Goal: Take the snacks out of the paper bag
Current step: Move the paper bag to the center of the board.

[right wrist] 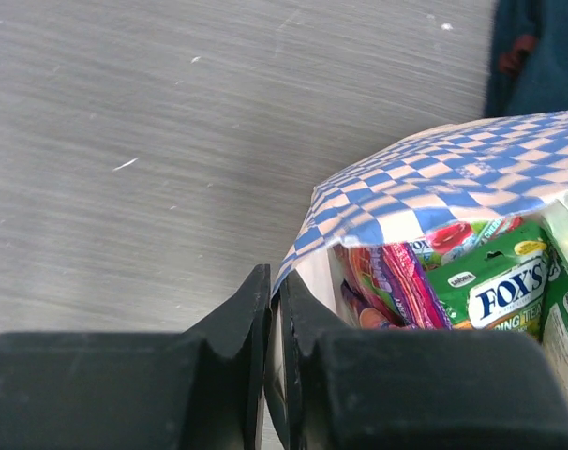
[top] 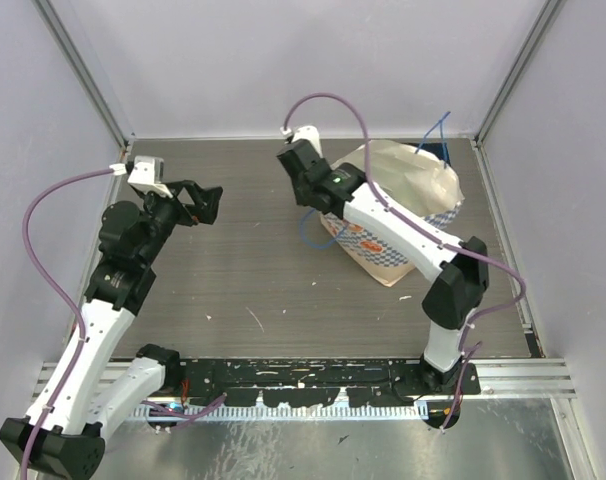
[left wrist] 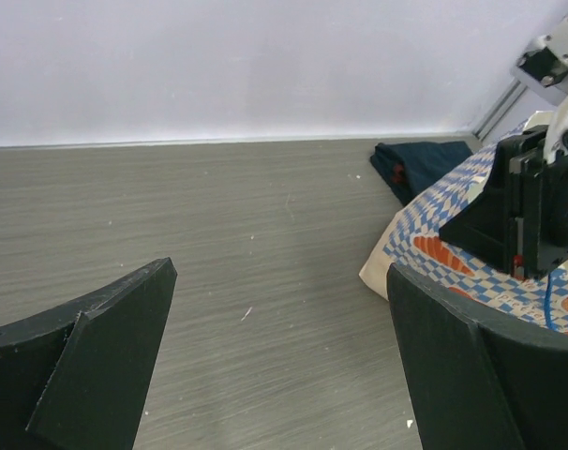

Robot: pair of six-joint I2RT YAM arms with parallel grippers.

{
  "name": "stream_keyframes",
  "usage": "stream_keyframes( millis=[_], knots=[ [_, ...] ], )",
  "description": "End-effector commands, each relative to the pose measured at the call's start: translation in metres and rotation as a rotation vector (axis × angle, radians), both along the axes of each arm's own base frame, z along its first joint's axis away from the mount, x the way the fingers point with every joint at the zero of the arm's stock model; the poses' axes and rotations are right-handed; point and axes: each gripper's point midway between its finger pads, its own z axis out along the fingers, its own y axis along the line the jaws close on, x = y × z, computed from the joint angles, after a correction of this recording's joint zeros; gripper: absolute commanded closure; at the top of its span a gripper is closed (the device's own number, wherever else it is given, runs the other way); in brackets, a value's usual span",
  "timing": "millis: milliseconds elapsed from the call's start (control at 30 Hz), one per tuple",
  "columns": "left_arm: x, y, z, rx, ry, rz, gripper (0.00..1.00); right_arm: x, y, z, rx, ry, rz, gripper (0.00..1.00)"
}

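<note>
Right pincer (right wrist: pixel 269 309) pinched on the paper bag (right wrist: pixel 425 183) rim, I see; left pincer (left wrist: pixel 282 277) wide apart over grey wood-grain tabletop (top: pixel 243 270), pale lilac walls (top: pixel 223 60) around.

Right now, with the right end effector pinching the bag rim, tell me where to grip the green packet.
Grip the green packet by its near end, showing in the bag mouth, a finger on each face. Enter through the mouth, beside the right end effector: packets crowd it and paper hides the rest.
</note>
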Motion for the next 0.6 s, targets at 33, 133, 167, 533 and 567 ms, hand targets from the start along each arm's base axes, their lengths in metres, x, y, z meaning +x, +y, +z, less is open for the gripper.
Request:
stream_keyframes(
  millis=[33,133,167,533,567],
  knots=[
    [0.001,0.006,0.019,0.005,-0.044,0.029,0.02,-0.025,0.084,0.036,0.088,-0.059,0.218,0.84],
    [0.002,0.006,0.019,-0.011,-0.085,0.029,0.02,-0.046,0.118,0.045,0.121,-0.040,0.365,0.82],
    [0.001,0.005,0.020,-0.015,-0.098,0.029,0.02,-0.054,0.124,0.049,0.129,-0.035,0.414,0.80],
    [0.017,-0.018,-0.002,0.025,0.125,-0.074,0.02,-0.099,0.057,0.159,0.247,-0.270,0.483,0.00],
    [0.017,-0.023,-0.003,0.027,0.129,-0.101,0.02,-0.100,0.046,0.168,0.261,-0.298,0.456,0.00]
  ],
)
